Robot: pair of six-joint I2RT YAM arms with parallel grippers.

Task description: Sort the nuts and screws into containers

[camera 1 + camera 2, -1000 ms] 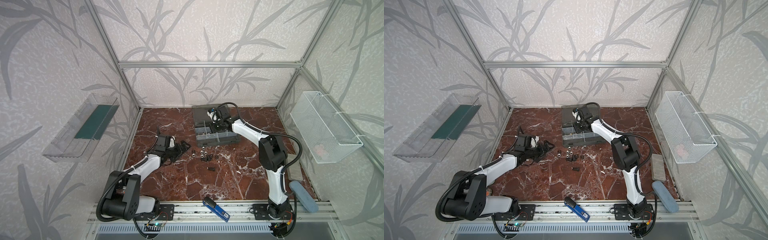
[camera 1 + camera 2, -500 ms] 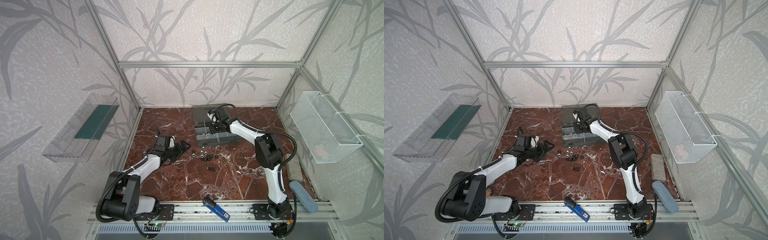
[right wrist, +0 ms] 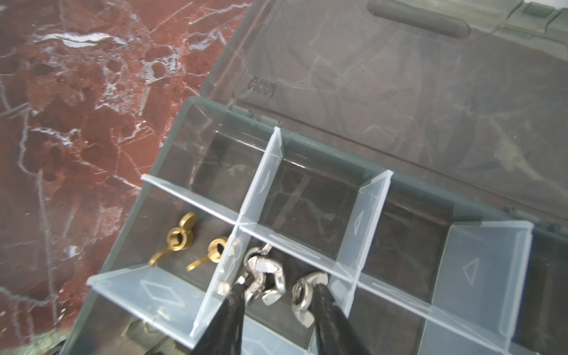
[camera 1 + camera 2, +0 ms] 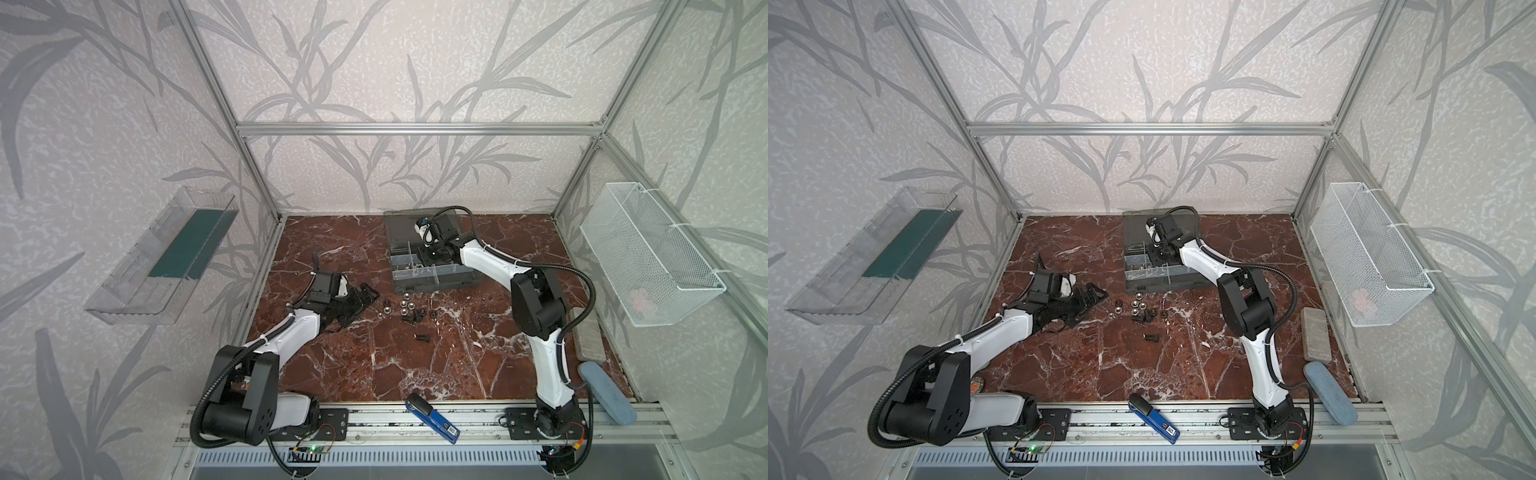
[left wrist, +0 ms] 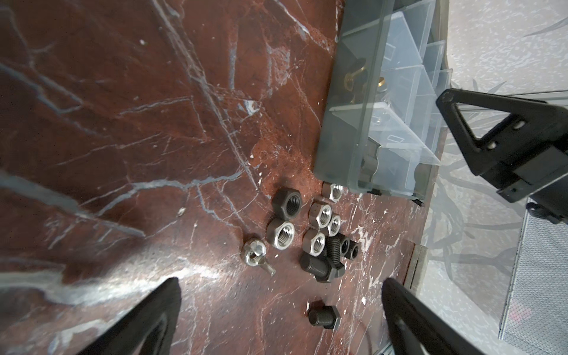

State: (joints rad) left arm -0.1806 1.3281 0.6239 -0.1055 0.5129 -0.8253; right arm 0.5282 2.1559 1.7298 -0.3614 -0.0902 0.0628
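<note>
Dipping slightly over the case (image 4: 436, 285), the right gripper (image 3: 278, 290) has parted narrowly over wing nuts (image 3: 266, 273) in a cell (image 3: 302, 261). Nuts (image 5: 319, 212) and screws (image 5: 324, 316) lie in front of the case, just ahead of the wide-open left gripper (image 5: 280, 281), the nearer one.

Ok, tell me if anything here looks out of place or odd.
One silver wing nut lies loose on the marble beside the hex nuts, while more wing nuts sit in an organiser cell. What looks like a blue stapler lies across the front rail, off the marble.
</note>
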